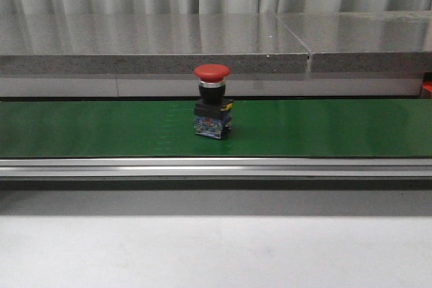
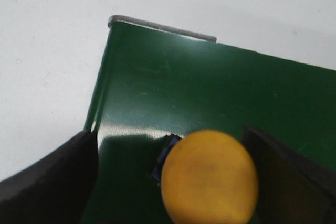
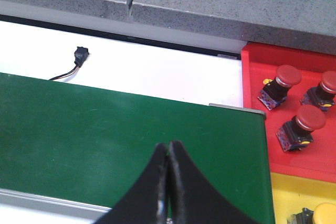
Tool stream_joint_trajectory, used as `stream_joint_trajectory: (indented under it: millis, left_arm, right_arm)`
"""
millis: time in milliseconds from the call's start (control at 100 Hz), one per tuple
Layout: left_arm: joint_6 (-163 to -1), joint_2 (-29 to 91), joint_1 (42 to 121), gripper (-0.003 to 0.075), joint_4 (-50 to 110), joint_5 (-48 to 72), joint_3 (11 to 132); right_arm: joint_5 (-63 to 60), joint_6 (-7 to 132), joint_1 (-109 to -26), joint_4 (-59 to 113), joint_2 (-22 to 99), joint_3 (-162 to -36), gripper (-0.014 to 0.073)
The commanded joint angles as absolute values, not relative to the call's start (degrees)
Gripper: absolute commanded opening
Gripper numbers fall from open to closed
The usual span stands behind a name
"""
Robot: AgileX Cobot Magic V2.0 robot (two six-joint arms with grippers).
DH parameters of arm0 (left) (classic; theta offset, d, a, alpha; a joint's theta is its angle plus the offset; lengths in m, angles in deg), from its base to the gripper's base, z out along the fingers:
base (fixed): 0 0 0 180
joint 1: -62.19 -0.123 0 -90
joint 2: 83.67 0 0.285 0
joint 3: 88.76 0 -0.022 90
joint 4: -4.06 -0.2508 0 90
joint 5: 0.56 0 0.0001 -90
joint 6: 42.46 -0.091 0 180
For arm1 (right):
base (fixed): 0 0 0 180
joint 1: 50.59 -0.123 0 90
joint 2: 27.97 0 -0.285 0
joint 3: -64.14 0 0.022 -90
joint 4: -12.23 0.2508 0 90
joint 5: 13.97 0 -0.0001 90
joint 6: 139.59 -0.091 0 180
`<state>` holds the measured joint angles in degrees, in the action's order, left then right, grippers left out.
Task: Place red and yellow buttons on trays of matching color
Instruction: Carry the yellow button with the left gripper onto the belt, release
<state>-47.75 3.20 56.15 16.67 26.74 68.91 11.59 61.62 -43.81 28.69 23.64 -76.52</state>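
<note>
Here the left gripper [image 2: 173,182] stands wide open over a yellow button [image 2: 209,177], one dark finger [image 2: 50,182] on each side of the domed cap with green belt showing between; the jaws straddle it without touching, a stance that looks made for closing on it from above. The cap faces straight up at the wrist camera, so its long axis runs vertical, and only a corner of the blue base [image 2: 160,163] peeps out beneath. It sits close to the belt's end [image 2: 163,26], though how close is hard to judge from so tight a view.

The right gripper [image 3: 169,182] hangs over the conveyor belt [image 3: 105,129] with its fingertips pressed together and nothing between them, probably just parked beside the trays until it is needed. Just beyond the belt's end lies the red tray [image 3: 252,77], holding three red buttons [image 3: 302,124], each leaning a little on its base. Nearer the gripper, the yellow tray [image 3: 286,192] shows one yellow cap [image 3: 324,214] at the frame's edge.

Farther out, in the front view, a lone red button [image 1: 212,99] stands upright in the middle of the belt, mushroom cap on top, stem vertical, its base turned slightly corner-on. It waits unsorted, well apart from either tray, and neither arm shows in that view.
</note>
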Motion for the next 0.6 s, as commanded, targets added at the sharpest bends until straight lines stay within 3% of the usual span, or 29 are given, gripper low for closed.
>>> stream_joint_trajectory:
  millis: [0,290,590]
  left_arm:
    - [-47.67,5.51,56.56,0.0552,17.66,23.38,72.39]
    - [-47.67,6.74,56.56,0.0547,18.93,24.77,80.32]
    - [-50.37,18.61,60.09,0.0547,19.57,23.68,79.99]
  right_arm:
    - [7.19,61.93,-43.9,28.95,23.23,-78.15,-0.012]
    - [7.19,61.93,-43.9,28.95,23.23,-78.15,-0.012]
    - [7.19,61.93,-43.9,28.95,23.23,-78.15,-0.012]
